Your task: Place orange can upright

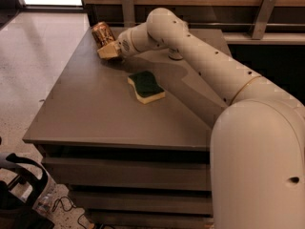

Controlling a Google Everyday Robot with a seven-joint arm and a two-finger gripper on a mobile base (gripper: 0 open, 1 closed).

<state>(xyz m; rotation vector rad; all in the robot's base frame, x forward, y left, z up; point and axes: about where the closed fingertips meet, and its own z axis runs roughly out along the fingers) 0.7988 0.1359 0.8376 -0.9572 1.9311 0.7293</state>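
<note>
Just beside one shiny metallic orange can (pixel 102 32), tilted, at counter's (pixel 86 118) far left corner: cream gripper (pixel 108 50), we note. One rectangular sponge (pixel 146 86), green over yellow, mid-counter.

The orange can (pixel 102 32) is copper-orange. The gripper (pixel 108 51), just beside it, is cream. The sponge (pixel 145 82) is dark green over pale yellow.

The tan gripper (pixel 108 50) crowds the flat grey tabletop's (pixel 86 113) far-left corner, just beside the tilted copper-orange metal can (pixel 102 32). A green-topped yellow sponge (pixel 146 86) lies mid-table as an obstacle. The near half of the table is open.
</note>
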